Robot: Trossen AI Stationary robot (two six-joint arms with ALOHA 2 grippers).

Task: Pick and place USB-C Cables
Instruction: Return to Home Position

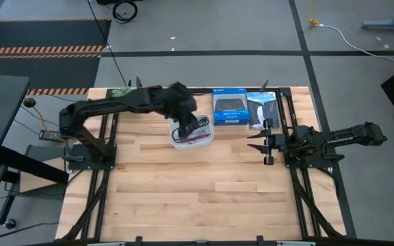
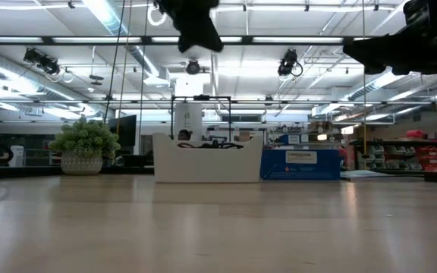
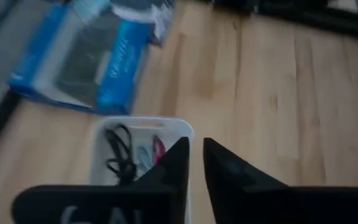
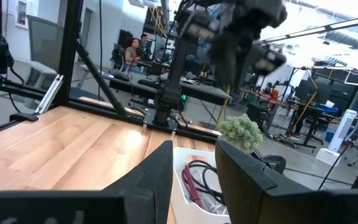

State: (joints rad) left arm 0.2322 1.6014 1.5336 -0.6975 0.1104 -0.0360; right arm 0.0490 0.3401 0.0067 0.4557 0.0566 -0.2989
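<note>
A white bin stands on the far half of the wooden table. In the left wrist view a black cable, a light blue-grey cable and a dark red cable lie inside it. The right wrist view shows the dark red cable and the black cable. I see no white cable. My left gripper hangs well above the bin, pointing down, open by a narrow gap and empty. My right gripper waits right of the bin, open and empty.
A blue retail box and a dark one lie along the far edge, right of the bin. A small potted plant stands at the far left corner. The near half of the table is bare wood.
</note>
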